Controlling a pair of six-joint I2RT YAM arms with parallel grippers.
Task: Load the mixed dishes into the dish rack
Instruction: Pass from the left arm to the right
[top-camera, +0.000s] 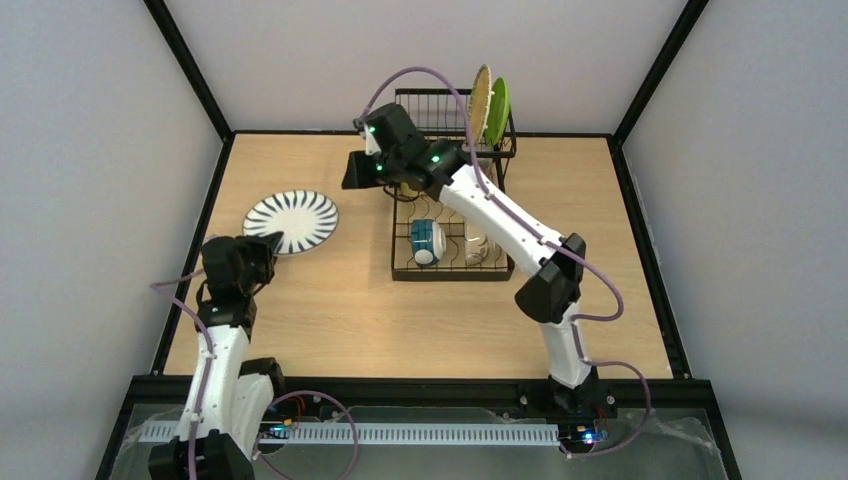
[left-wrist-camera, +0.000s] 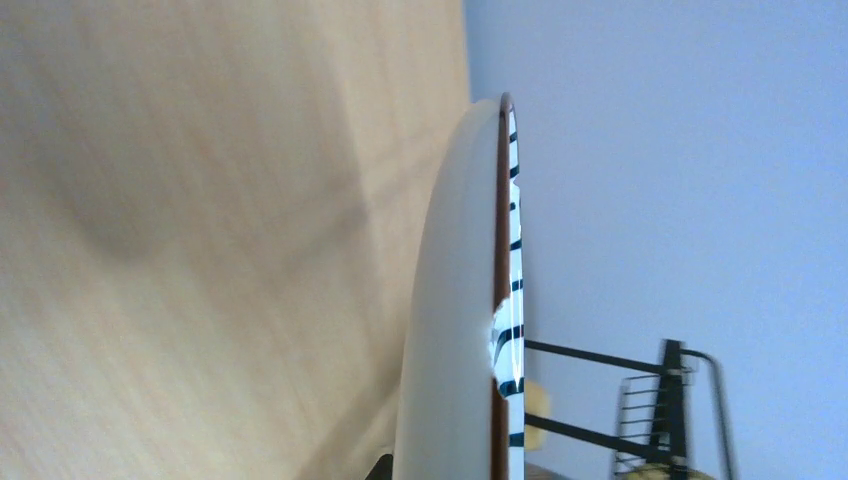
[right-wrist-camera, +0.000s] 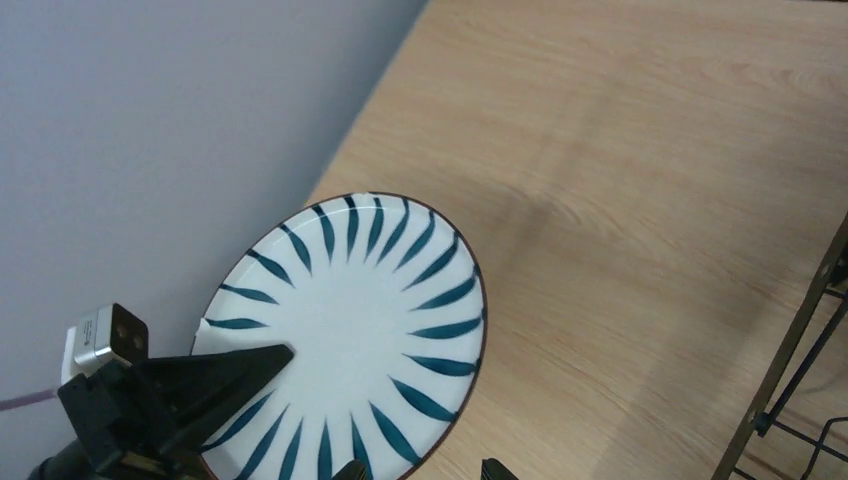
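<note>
I can't make out any text, label, brand, number or sign on any of my three feeds. The white round plate with dark stripes (right-wrist-camera: 370, 320) carries only its painted pattern, and the black wire dish rack (top-camera: 450, 275) shows bare wire.
</note>
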